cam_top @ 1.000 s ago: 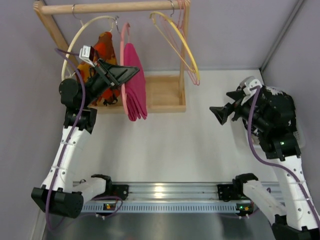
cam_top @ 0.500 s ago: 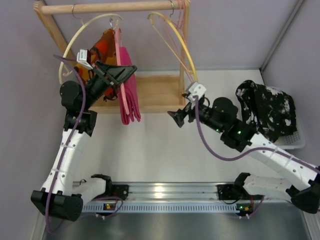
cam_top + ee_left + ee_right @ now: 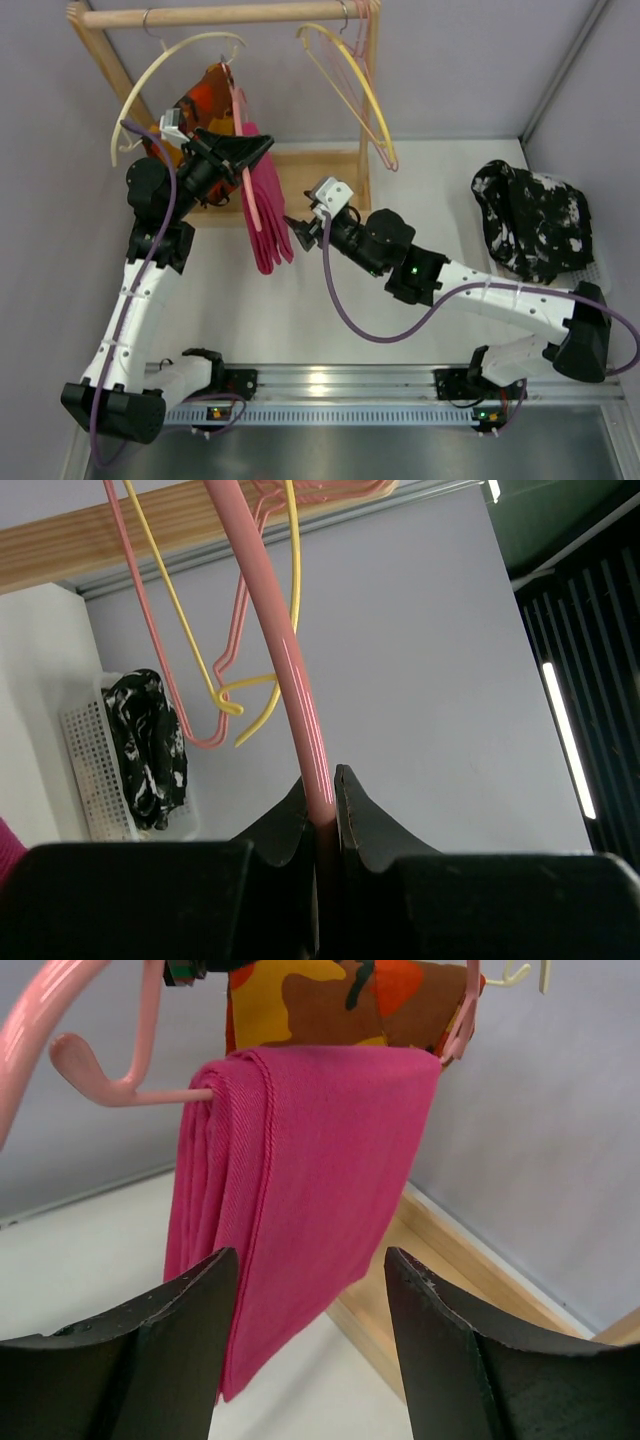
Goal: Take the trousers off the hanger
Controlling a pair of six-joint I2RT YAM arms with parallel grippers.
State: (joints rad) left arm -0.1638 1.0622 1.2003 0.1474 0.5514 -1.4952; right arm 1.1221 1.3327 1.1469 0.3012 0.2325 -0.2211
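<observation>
The magenta-pink trousers (image 3: 266, 215) hang folded over the bar of the salmon-pink hanger (image 3: 247, 185), which is off the wooden rail. My left gripper (image 3: 262, 148) is shut on the hanger's curved arm, seen as a pink rod (image 3: 290, 670) between the jaws in the left wrist view. My right gripper (image 3: 296, 228) is open and empty, close to the right side of the trousers. In the right wrist view the trousers (image 3: 300, 1180) hang just beyond the open fingers (image 3: 180, 1330), draped over the hanger's bar (image 3: 120, 1085).
An orange-red patterned garment (image 3: 205, 100) hangs on the cream-white hanger (image 3: 150, 85) behind. A yellow hanger (image 3: 360, 85) hangs at the rail's right. The wooden rack base (image 3: 320, 185) lies below. A black-and-white speckled cloth (image 3: 530, 220) fills a white basket at right.
My right arm has swung from the right side of the table across to the trousers, gripper open. My left gripper keeps its hold; the hanger and trousers swung slightly.
</observation>
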